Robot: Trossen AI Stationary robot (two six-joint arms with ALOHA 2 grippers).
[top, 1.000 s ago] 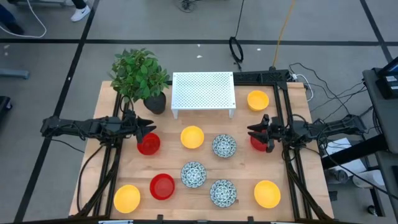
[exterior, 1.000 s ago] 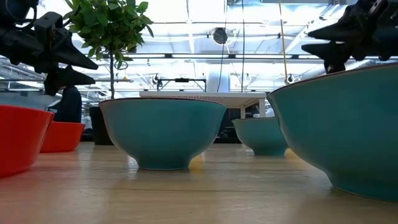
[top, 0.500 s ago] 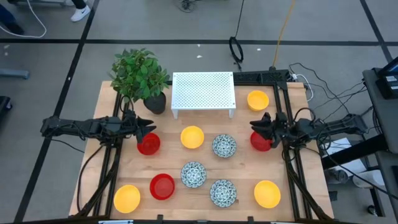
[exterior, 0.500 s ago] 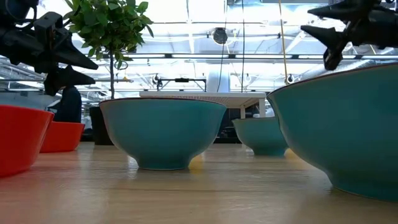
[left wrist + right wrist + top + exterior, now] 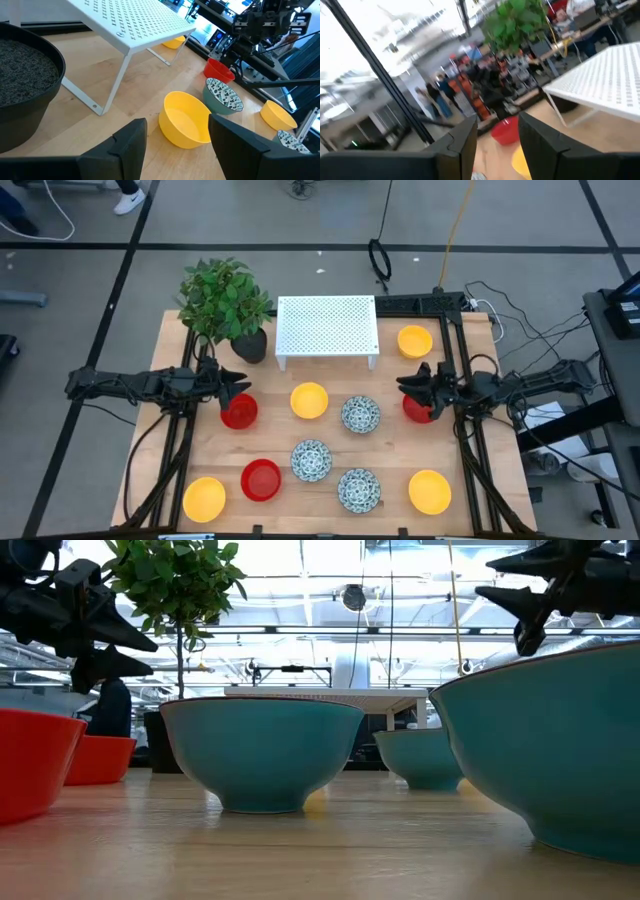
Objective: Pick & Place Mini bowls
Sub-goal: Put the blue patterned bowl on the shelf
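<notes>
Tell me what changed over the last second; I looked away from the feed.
Only the right gripper moved: above the red bowl at the table's right side, it lifted, its open fingers empty. The left gripper, open over its own red bowl, and all bowls stayed put.

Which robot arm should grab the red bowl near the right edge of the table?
The right one, probably. The right gripper hangs open just above that red bowl. The left gripper is across the table, open beside another red bowl.
</notes>
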